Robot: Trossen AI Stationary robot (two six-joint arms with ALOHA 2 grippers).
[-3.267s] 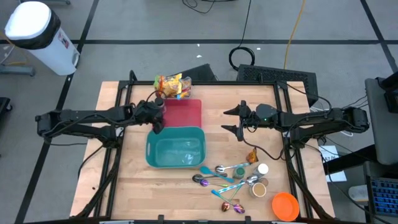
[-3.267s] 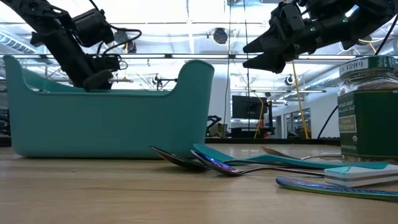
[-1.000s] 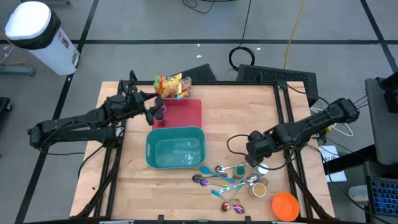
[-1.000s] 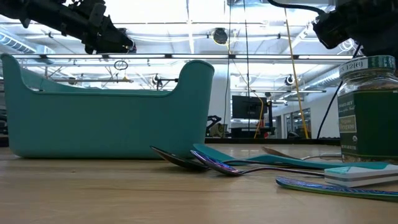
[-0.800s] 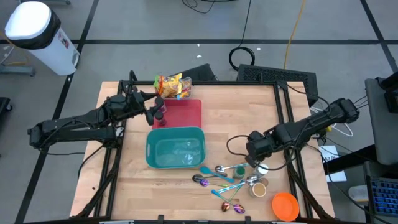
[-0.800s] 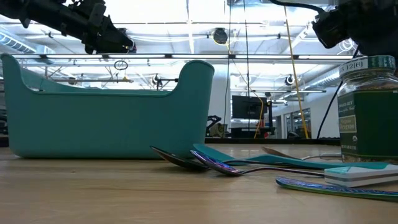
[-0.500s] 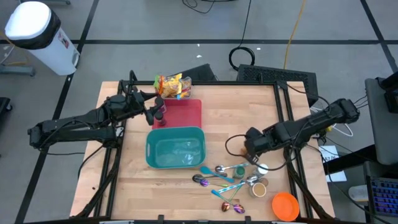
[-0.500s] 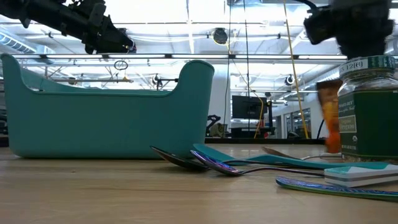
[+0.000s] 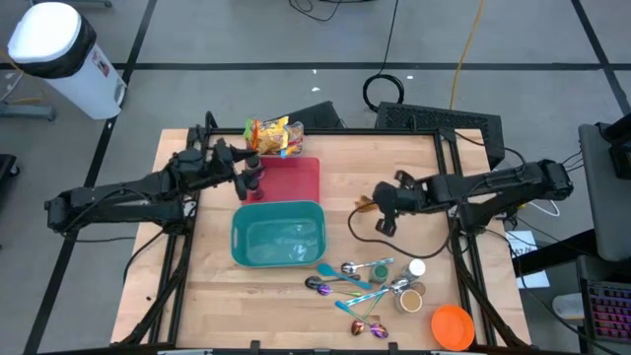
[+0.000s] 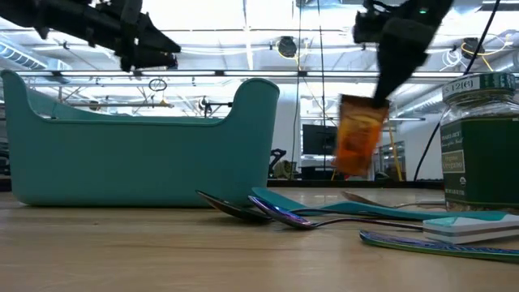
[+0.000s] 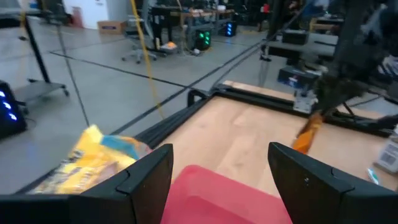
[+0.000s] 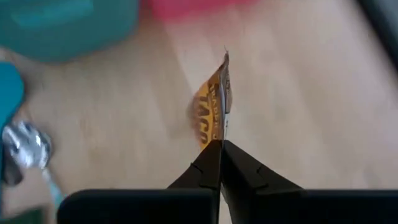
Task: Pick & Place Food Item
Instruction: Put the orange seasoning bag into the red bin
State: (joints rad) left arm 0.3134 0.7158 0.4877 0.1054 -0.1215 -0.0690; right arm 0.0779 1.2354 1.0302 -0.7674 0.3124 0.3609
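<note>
Packet (image 10: 357, 144) is off the bench (image 9: 335, 187), pinched in the R claw (image 12: 221, 144) right of the bin (image 9: 279, 236), so pick done, place left; L claw (image 11: 221, 168) wide & empty over red tray (image 9: 296, 179).
</note>
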